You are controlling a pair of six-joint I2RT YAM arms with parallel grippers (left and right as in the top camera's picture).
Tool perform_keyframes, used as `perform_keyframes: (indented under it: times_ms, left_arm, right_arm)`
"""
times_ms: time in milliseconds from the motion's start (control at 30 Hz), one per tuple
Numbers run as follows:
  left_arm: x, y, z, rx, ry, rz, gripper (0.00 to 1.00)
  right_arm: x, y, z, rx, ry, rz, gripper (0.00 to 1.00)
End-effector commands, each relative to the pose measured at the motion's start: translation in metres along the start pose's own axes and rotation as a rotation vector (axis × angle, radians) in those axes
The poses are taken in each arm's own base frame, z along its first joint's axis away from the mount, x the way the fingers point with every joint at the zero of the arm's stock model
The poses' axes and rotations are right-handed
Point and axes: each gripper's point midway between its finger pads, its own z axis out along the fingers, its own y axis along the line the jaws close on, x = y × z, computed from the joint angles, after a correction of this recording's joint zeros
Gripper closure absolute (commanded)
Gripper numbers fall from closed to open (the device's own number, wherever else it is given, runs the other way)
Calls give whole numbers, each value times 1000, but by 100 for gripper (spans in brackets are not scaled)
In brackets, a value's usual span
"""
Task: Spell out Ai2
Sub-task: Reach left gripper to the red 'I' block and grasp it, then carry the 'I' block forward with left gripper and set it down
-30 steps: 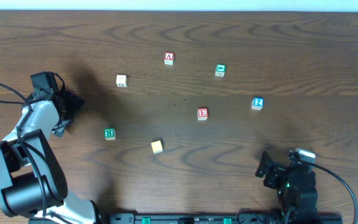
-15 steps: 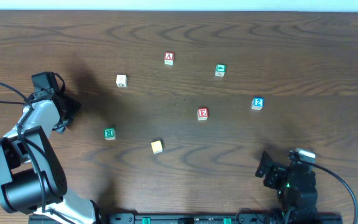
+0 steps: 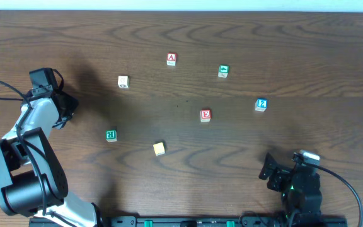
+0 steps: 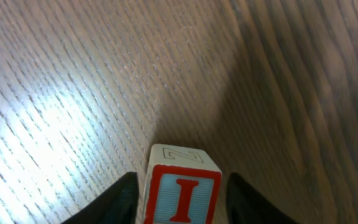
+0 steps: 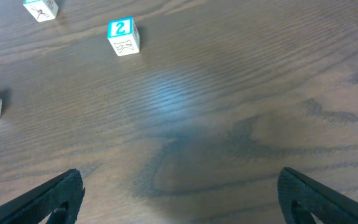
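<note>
The left arm (image 3: 35, 120) is bent at the left side of the table (image 3: 188, 31), with its wrist stretched out away from its base. The left gripper (image 4: 182, 180) is closed most of the way. The I block (image 4: 182, 190) is between its two dark fingers (image 4: 114, 199). The block is a small wooden cube with sharp corners. A red frame and a big red I are painted on its pale blue front face. A letter is cut into its plain wood top. The table is dark brown wood with many thin lines in it. A bright shiny patch of light is seen ahead of the fingers and to their left.

The right arm (image 3: 298, 183) is folded low at the near right corner of the table. The right gripper (image 5: 179, 180) is opened wide, and nothing is held between its black fingers (image 5: 58, 196). The 2 block (image 5: 123, 36) is seen well ahead of these fingers, more on the side of the left one, and far from touching. It is a white cube with a blue frame and a blue 2 on top, and a small drawing on its side.

The A block (image 3: 171, 58), with a red frame, is set far from both pairs of fingers.
</note>
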Motion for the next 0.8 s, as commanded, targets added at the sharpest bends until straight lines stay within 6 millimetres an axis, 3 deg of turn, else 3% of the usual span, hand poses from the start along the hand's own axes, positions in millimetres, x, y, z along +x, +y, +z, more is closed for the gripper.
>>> perform_keyframes:
  times_ms: [0,233,400,533,633,767]
  left_arm:
    - [-4,0,2,-14,-8,2,57]
    - [0,4,2,-28,10,4,72]
    - [6,-1,2,1,45,6,74]
    - [4,-4,-3,9,53,61,82]
    - [-4,-11,-17,15,49,106,93]
    - [-15,-29,-44,52,44,176,94]
  right_arm:
    - [3,-3,2,11,3,16,1]
    - [3,-3,2,11,3,16,1]
    - [3,-3,2,11,3,16,1]
    - [3,-3,2,11,3,16,1]
    - [3,-3,2,11,3,16,1]
    - [3,-3,2,11,3,16,1]
